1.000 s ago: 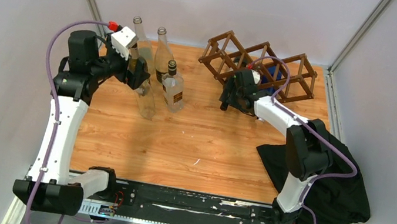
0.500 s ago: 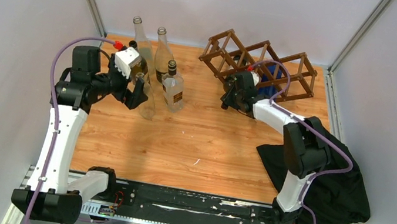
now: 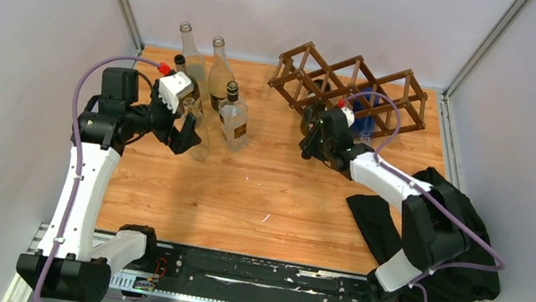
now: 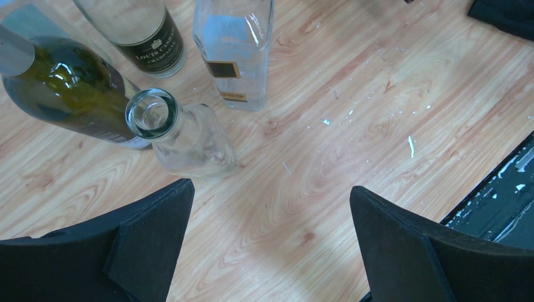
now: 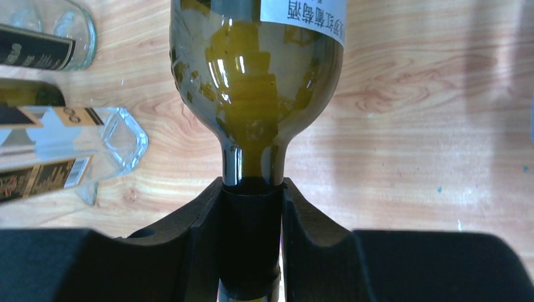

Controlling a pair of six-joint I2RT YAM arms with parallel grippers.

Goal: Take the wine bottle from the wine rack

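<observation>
A dark green wine bottle [image 5: 255,75] with a white label lies with its neck pointing at the right wrist camera. My right gripper [image 5: 250,189] is shut on that neck, one black pad on either side. From above, the right gripper [image 3: 315,136] sits just in front of the dark brown wine rack [image 3: 317,70], and its wrist hides the bottle there. Far from the rack, my left gripper [image 4: 269,189] stands wide open over bare wood with nothing between its fingers. From above, the left gripper [image 3: 188,135] is beside a clear bottle [image 3: 199,137].
Several other bottles stand at the back left: a clear one [image 4: 189,135], a green one [image 4: 63,82], a labelled champagne one [image 4: 148,34] and a square clear one [image 4: 233,53]. Something blue [image 3: 366,103] sits in the rack's right cell. A black cloth [image 3: 442,253] lies at the right.
The right gripper has shut on the wine bottle's neck, and its elbow has swung out to the right. The left gripper has drawn back from the standing bottles toward the near side.
</observation>
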